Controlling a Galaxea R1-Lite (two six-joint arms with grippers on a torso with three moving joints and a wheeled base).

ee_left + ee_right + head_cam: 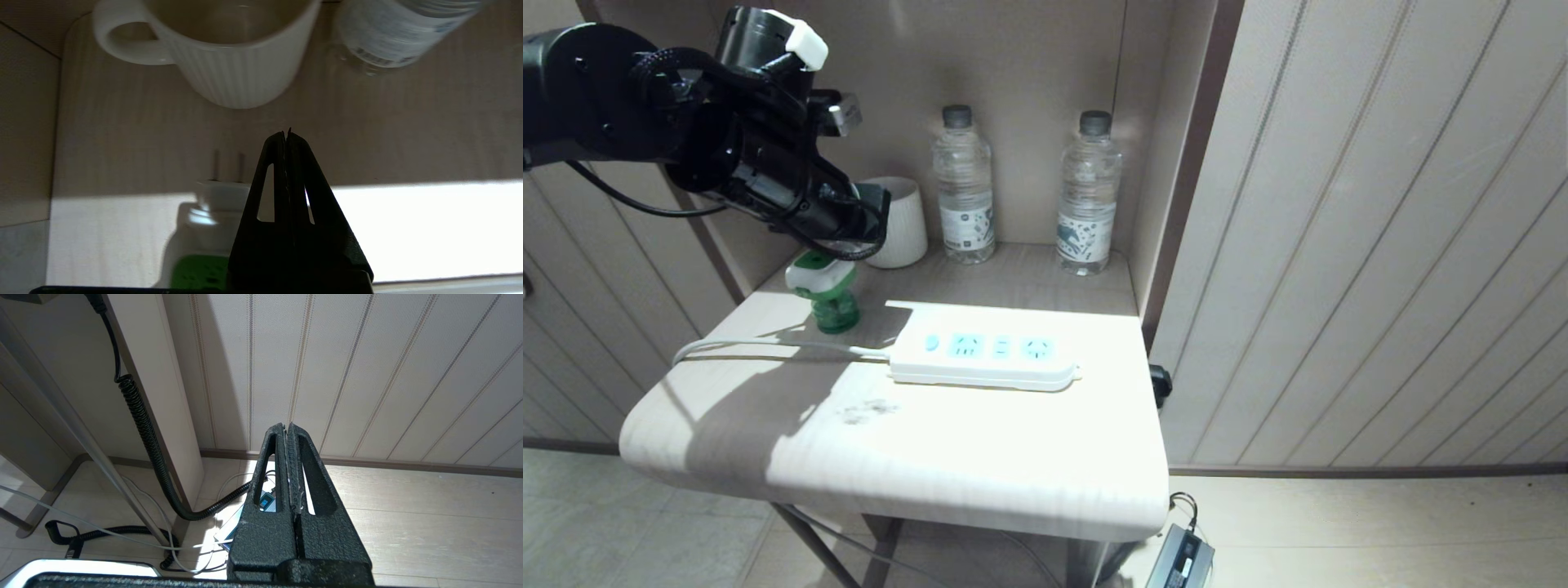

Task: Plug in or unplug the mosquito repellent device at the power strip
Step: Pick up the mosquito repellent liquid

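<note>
We see a pale desk (980,457) set into a wall niche, its near half in bright light and its back half in shade. On it the power strip (984,353) lies flat near the middle, long side across our view, socket faces up, with nothing plugged in; its white cord (768,346) runs off toward the desk's left edge. Two water bottles (964,186) stand upright at the back of the niche, well apart from the strip, and a white ribbed mug (900,220) stands to their left.

The left arm reaches in from the upper left, and its left claw (862,245) hangs over the back-left part of the desk, between the mug and the repellent device (823,287). In the left wrist view the left claw (287,136) has its fingers pressed together with nothing between them. The device (216,204) sits just under and beside the claw, with two metal prongs (226,165) pointing toward the mug (229,53); it seems to stand upright on the desk, left of the strip and apart from it, though the claw hides part of its head.

The right claw (287,430) hangs low beside the desk, over the floor (408,514) and a coiled black cable (143,428), fingers closed on nothing.
</note>
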